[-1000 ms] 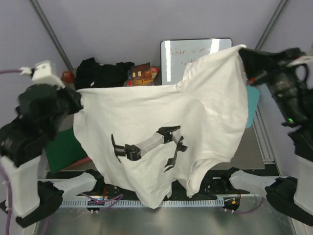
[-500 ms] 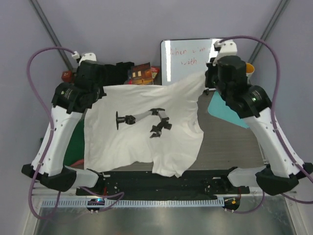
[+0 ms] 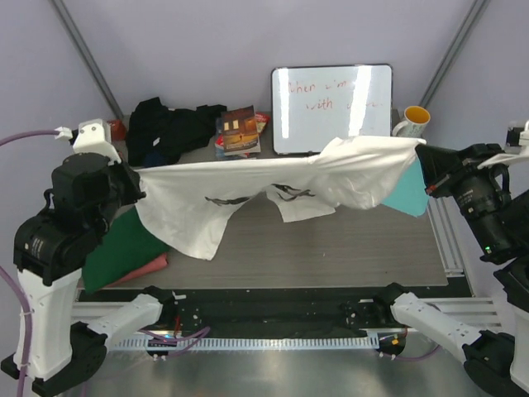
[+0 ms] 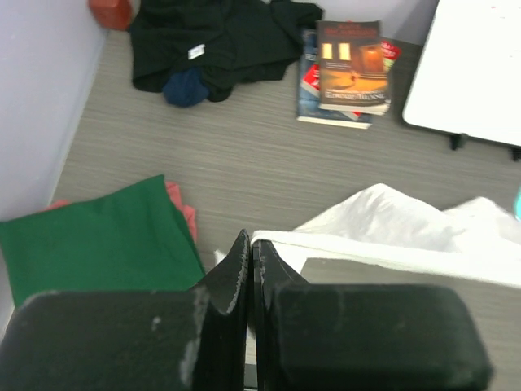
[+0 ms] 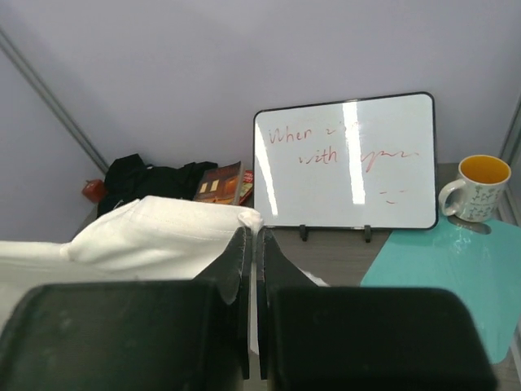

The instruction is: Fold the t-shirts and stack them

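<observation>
Above the middle of the table, the white t-shirt hangs stretched almost level between the two arms. The left gripper is clamped on one end and the right gripper on the other. I judge this to be the spreading step: the shirt is held taut in the air, no fold is made yet, and nothing has been added to a stack. One flap sags low on the left side and the cloth is bunched toward the right. The next move therefore calls for both arms to come down together, keeping the tension even, so the shirt lands flat on bare wood between the teal mat and the dark green t-shirt.

The top view alone shows the whole span, the sag and the black printed marks. The left wrist view shows more closely the jaws pressed together on a thin white edge, a salmon pink t-shirt peeking from under the green one, and a heap of black t-shirts beside the books. The right wrist view shows its jaws likewise closed, with a thick roll of white cloth at the tips. It is probably more than one layer, though I cannot be sure from here. Behind stand the whiteboard and the mug.
</observation>
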You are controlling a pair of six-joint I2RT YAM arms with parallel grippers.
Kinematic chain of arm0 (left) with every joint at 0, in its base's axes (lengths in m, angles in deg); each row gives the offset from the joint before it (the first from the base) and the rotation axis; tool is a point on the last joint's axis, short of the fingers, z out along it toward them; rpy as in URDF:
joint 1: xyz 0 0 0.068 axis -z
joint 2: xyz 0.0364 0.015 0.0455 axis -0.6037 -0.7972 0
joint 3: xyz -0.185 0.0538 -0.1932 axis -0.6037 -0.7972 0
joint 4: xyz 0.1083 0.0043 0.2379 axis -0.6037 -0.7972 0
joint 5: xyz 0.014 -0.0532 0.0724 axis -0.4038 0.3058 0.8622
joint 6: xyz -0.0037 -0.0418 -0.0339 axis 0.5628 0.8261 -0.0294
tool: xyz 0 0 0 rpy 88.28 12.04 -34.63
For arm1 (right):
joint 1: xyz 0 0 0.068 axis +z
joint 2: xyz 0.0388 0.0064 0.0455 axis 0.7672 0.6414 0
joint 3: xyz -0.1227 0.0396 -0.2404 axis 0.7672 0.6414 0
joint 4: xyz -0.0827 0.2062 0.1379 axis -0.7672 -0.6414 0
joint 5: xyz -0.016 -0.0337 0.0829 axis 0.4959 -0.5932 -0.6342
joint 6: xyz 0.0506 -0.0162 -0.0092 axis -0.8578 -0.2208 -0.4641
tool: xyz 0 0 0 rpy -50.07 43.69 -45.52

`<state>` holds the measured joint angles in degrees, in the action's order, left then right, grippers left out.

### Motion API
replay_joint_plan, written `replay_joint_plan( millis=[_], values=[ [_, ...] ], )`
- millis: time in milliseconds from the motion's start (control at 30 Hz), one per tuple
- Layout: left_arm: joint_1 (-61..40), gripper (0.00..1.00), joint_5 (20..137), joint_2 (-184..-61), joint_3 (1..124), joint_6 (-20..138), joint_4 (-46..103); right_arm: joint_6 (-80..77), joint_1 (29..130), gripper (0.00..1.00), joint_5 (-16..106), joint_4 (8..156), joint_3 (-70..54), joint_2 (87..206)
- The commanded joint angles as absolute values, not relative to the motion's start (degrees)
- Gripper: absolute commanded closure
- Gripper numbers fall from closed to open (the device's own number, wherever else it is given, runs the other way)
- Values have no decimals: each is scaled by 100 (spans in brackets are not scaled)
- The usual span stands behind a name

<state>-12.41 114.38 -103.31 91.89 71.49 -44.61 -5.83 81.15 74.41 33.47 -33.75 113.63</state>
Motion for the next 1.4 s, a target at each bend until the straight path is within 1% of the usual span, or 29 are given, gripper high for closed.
replay_joint_plan(
  millis=[0,167,233,333,467,533,567,633,667,767,800,867,933,967,1067,1133,1200,1267,1333,1367],
  values=[
    [-1279,100,10971,-10022,9382,6804,-4522,-625,8096,99,6685,3149,-3568,11201],
    [-1270,100,10199,-9794,9496,6621,-4364,-731,8096,99,5918,2955,-3981,11122],
    [-1279,100,10074,-9715,9531,6585,-4311,-731,8096,99,5594,3007,-4078,11069],
    [-1279,100,9758,-9627,9409,6576,-4136,-722,8096,99,5530,3175,-4113,11068],
    [-1279,100,9932,-9617,9023,6664,-3776,-634,8096,99,5670,3332,-4043,11296],
    [-1279,100,10336,-9714,8777,6769,-3565,-591,8087,99,6029,3482,-3938,11437],
    [-1279,100,10546,-9923,8724,6830,-3494,-564,8096,99,6406,3535,-3920,11638],
    [-1279,100,10995,-10214,8592,7041,-3424,-520,8096,99,6760,3570,-3946,11990],
    [-1279,100,11101,-10511,8548,7103,-3336,-424,8096,99,7039,3579,-3973,12400],
    [-1314,100,11637,-11127,8521,7445,-3344,-301,8096,99,7462,3570,-4017,13070],
    [-1366,100,11716,-11564,8538,7498,-3353,-274,8096,99,7690,3579,-4008,13447],
    [-1586,100,11918,-11962,8582,7604,-3301,-213,8096,99,7824,3736,-3894,13792],
    [-1796,100,11989,-12367,8434,7569,-3091,-81,8043,99,8044,4078,-3561,14144],
    [-1885,100,11876,-12455,8372,7482,-2820,-63,7973,99,8036,4167,-3464,14240],
    [-2236,100,11551,-12904,8240,7464,-2615,-115,7675,99,7983,4387,-3147,14610],
    [-2290,100,11454,-13045,8196,7402,-2571,-107,7630,99,8053,4675,-2928,14428],
    [-2281,100,11357,-12958,7951,7280,-2369,-54,7612,99,8088,5054,-2366,14120],
    [-2281,100,11191,-12668,7775,7218,-2211,-45,7612,99,8071,5336,-2015,13654],
    [-2290,100,10665,-12179,7572,7182,-2193,-124,7612,99,7913,5346,-1864,13329],
    [-2290,100,10454,-11975,7493,7182,-2202,-142,7612,99,7651,5337,-1715,12918]
  ],
)
